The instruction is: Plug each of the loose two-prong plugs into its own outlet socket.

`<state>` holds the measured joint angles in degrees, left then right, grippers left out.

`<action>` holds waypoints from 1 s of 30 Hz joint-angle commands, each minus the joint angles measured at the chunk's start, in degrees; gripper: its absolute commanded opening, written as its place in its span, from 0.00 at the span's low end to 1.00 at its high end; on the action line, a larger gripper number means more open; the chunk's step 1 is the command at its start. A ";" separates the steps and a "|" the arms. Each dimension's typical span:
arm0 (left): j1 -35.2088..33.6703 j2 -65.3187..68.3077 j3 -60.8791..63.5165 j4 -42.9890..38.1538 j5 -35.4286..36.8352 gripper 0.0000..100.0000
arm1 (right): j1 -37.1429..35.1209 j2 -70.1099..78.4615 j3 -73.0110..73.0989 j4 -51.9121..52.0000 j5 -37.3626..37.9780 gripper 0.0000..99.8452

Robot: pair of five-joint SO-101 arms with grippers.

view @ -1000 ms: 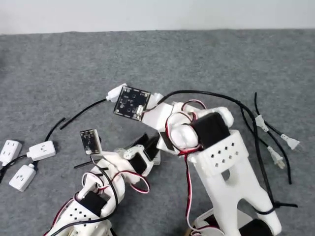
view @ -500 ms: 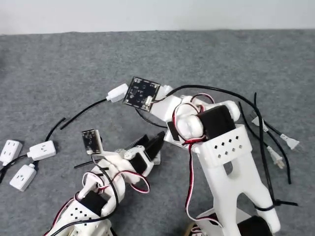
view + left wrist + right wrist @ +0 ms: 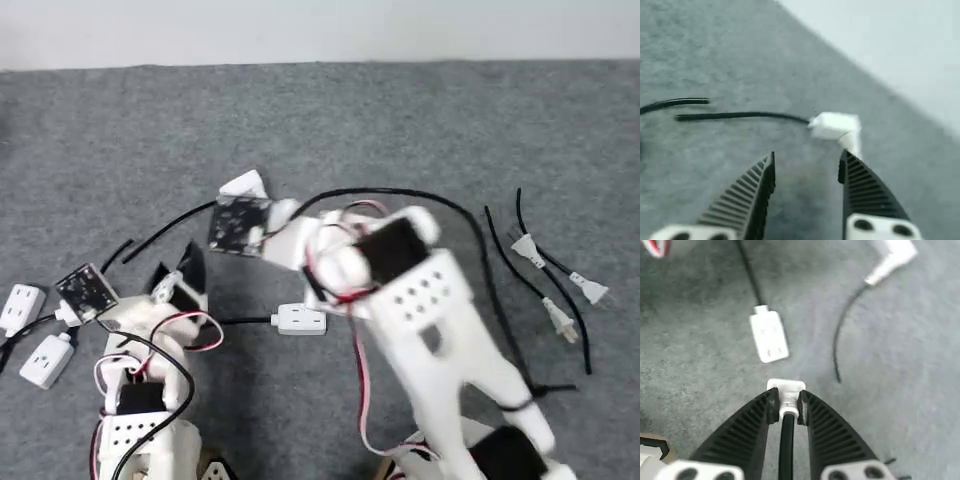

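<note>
— Starting at the far left, what lies on the grey carpet (image 3: pixel 420 130)?
— Two white outlets, the upper socket (image 3: pixel 20 306) and the lower socket (image 3: pixel 45 362), close together.
— And the left gripper (image 3: pixel 806 159)?
— Just right of them, with its jaws spread apart and nothing between them. Ahead of it a socket with a plug (image 3: pixel 835 125) already in it lies on the carpet, with its black cable (image 3: pixel 740 116) trailing away.
— What's in the middle?
— The middle socket (image 3: pixel 300 320), lying flat with its slots facing up, just beside the right arm (image 3: pixel 430 300).
— Is the right gripper (image 3: pixel 786 397) holding anything?
— Yes. It is clamped on a small plug (image 3: pixel 786 386), a white body whose black cord runs back between the fingers. I can't see the prongs. The middle socket sits a little ahead of it, not touching.
— And the far right?
— A two-prong plug (image 3: pixel 562 324) and a second loose plug (image 3: pixel 592 291), both on thin black cords, well apart from both arms.
</note>
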<state>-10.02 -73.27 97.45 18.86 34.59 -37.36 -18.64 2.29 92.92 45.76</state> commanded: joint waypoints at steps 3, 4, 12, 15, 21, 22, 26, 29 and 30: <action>-1.23 -0.70 -0.75 4.40 -9.67 0.20 | -1.10 7.16 -0.70 -3.65 2.90 0.01; -1.14 -0.70 -0.75 4.48 -10.37 0.20 | -1.10 8.22 -0.70 -3.82 4.40 0.01; -1.14 -0.70 -0.75 4.31 -10.55 0.20 | -1.01 14.73 0.09 -6.29 12.66 0.01; -1.05 -0.70 -0.75 4.31 -10.55 0.20 | -1.01 15.43 4.40 -11.30 14.15 0.01; 1.67 -0.70 -0.75 4.40 -10.64 0.20 | -1.01 15.34 10.73 -17.27 14.33 0.01; 1.93 -0.70 -0.75 4.48 -10.64 0.20 | -1.01 15.34 11.08 -17.63 14.33 0.01; 2.02 -0.70 -0.75 4.48 -10.64 0.20 | -0.22 15.34 11.52 -17.63 14.33 0.01; 2.11 -0.70 -0.75 4.57 -10.64 0.20 | -0.13 15.34 11.69 -17.63 14.33 0.01; 2.11 -0.70 -0.75 4.57 -10.64 0.20 | -0.13 15.34 11.87 -17.71 14.24 0.01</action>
<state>-8.35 -73.27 97.45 23.16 24.31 -38.15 -2.73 14.33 76.13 59.47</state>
